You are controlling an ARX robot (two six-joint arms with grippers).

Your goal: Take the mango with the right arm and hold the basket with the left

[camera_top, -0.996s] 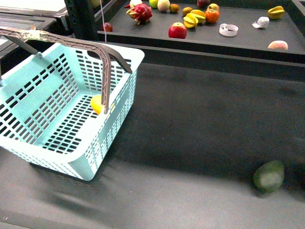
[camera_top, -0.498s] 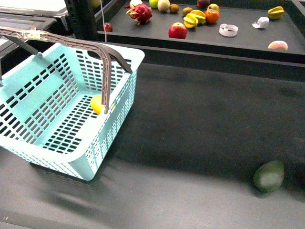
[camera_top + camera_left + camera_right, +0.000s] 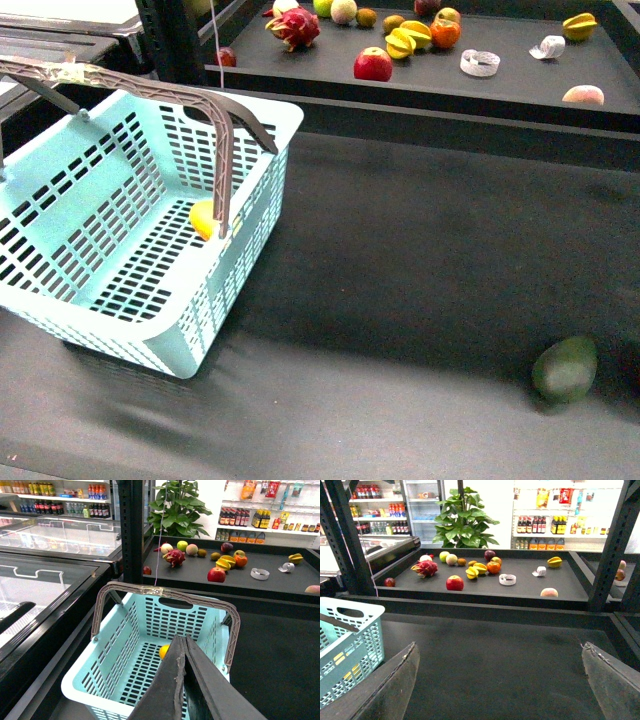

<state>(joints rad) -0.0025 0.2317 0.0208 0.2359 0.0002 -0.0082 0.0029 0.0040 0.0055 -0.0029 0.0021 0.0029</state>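
Holding the basket did not look done to me: the mango (image 3: 204, 219) lay inside the basket (image 3: 180, 355) at the bench's left, my right tool (image 3: 500, 680) stood wide apart and empty, my left tool (image 3: 181, 680) was pressed together above the basket, gripping nothing.

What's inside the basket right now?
One mango lies in the basket, partly hidden by a handle. The shut left gripper covers some floor.
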